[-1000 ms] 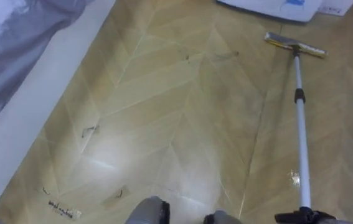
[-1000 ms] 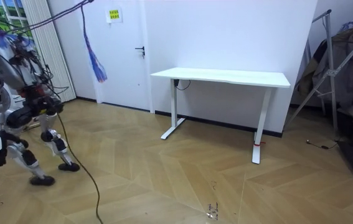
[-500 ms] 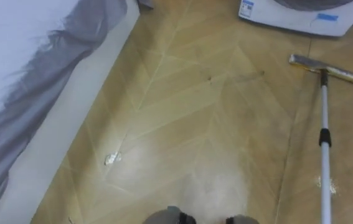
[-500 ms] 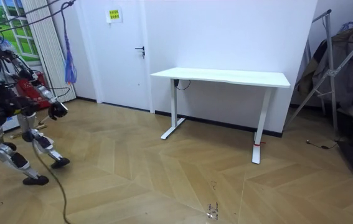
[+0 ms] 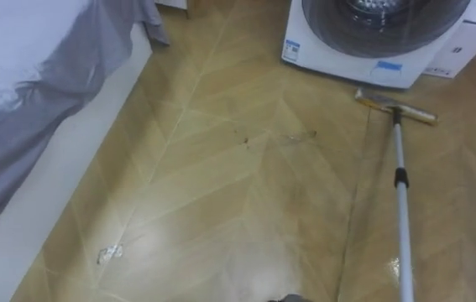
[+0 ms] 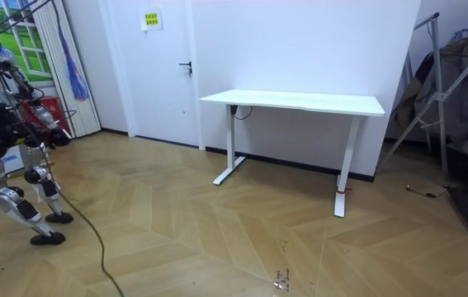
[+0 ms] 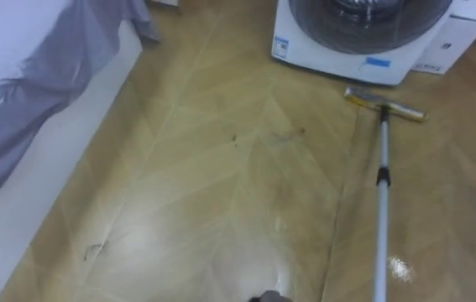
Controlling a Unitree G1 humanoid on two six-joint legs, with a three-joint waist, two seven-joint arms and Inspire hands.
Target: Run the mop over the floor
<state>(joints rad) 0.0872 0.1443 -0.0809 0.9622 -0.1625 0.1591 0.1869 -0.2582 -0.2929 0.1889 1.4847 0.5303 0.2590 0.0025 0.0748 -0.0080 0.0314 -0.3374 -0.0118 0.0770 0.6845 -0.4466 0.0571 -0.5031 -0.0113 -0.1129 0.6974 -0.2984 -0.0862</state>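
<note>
A: Where's the mop (image 5: 400, 201)?
B: Its flat head (image 5: 394, 105) rests on the floor (image 5: 221, 168), far out ahead of the hand (image 6: 56, 138), just in front of the washing machine (image 5: 372, 42). The pole (image 5: 403, 252) runs back to the robot's right side.
A: And the hand?
B: A dark hand sticks out by the robot's middle. I can't tell which one, or if it holds anything.

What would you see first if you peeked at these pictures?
Probably the long silver mop, stretching up the right side of the wooden floor, its head just in front of a white washing machine at the top. Next, the grey sheet hanging down on the left.
</note>
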